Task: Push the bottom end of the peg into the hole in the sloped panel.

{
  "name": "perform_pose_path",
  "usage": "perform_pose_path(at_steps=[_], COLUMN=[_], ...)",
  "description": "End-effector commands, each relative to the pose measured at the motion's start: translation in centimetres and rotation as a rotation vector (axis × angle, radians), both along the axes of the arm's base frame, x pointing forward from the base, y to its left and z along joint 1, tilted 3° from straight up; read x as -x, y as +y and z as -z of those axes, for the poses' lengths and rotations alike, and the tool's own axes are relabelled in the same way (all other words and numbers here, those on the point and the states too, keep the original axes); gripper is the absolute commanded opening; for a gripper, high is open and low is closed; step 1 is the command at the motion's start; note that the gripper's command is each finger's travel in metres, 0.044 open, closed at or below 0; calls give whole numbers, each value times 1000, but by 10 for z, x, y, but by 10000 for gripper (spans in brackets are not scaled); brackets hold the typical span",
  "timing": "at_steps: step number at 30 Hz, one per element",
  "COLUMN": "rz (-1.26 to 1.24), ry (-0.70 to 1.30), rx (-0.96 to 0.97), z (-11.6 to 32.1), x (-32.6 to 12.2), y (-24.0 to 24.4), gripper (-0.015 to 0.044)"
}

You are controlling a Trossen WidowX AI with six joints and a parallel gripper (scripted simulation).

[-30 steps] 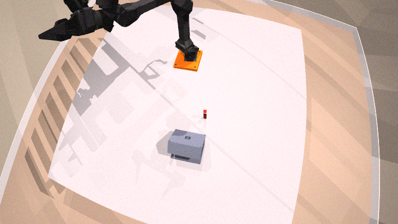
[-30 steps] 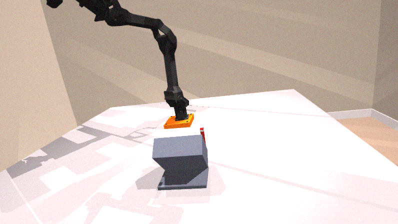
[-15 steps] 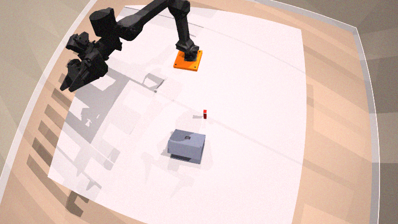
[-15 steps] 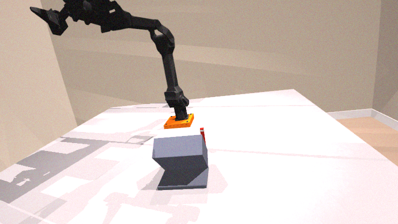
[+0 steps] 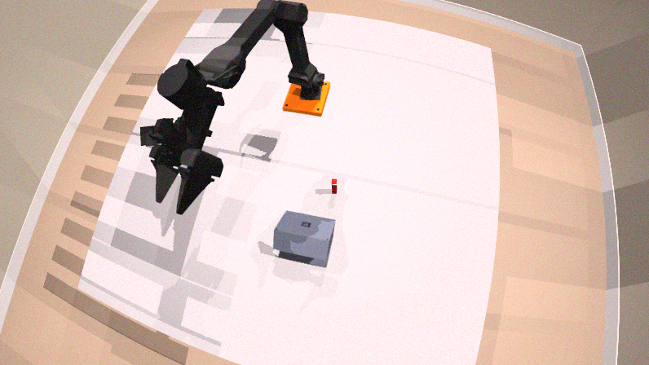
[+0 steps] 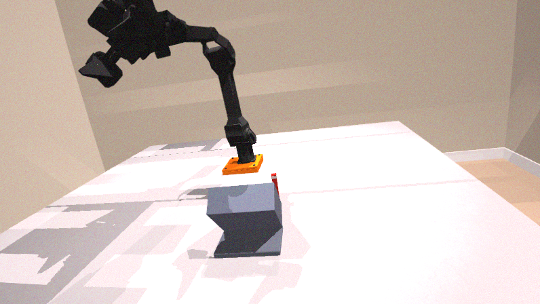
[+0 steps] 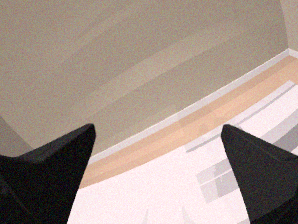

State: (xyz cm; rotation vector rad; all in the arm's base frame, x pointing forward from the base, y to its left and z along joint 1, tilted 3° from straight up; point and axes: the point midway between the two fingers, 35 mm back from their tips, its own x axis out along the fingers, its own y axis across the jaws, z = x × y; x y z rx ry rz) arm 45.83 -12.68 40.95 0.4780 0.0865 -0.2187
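Note:
A red peg [image 5: 333, 189] [image 6: 275, 184] with a thin white band near its top stands upright on the table, between the robot's base and the panel block. The grey-blue block [image 5: 284, 239] [image 6: 241, 199] has a sloped face with a small dark hole [image 5: 305, 224] that looks square. The hole is hidden in the exterior view. My gripper [image 5: 169, 207] [image 7: 160, 131] is open and empty, with its fingers wide apart. It hangs high above the table, left of the block in the top view, well away from the peg. Neither peg nor block shows in the wrist view.
The arm's orange base plate [image 5: 295, 103] [image 6: 235, 168] sits behind the peg, farther from the block. The arm reaches out to the left from it. The white table top [image 5: 408, 181] [image 6: 378, 226] carries patchy shadows on its left part. The wrist view shows wall, wooden floor and a table edge.

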Motion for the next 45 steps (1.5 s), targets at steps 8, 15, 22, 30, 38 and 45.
perform_pose_path(at_steps=[8, 15, 22, 30, 38, 45], rz=[-110, -183, -255, -335, -411, -472], ry=[315, 504, 695, 914, 1132, 1320], rx=[-38, -37, -17, 29, 99, 181], z=[88, 136, 179, 222, 256, 279], x=[-13, -6, 11, 41, 79, 118], y=[60, 99, 136, 174, 205, 225], gripper=[440, 440, 440, 440, 440, 440])
